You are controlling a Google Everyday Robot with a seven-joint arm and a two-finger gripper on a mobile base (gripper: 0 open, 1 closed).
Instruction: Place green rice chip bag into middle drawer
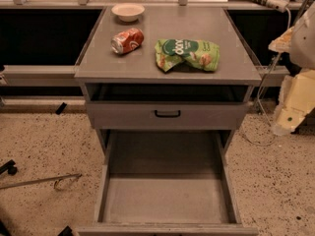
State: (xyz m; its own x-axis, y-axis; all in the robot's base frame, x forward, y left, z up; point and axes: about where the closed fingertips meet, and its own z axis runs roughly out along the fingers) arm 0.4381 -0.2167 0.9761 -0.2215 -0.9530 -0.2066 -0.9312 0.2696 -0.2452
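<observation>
The green rice chip bag (187,54) lies crumpled on the right half of the grey cabinet top (167,70), logo facing up. Below, the middle drawer (166,198) is pulled far out toward me, and its flat grey floor is bare. My arm comes in at the right edge of the view, and my gripper (291,107) hangs there beside the cabinet, to the right of and higher than the bag. It touches nothing that I can see.
A red-orange soda can (127,40) lies on its side left of the bag. A white bowl (128,12) stands at the back of the top. A shut drawer front with a black handle (167,114) sits above the open drawer. A metal rod (42,182) lies on the floor at the left.
</observation>
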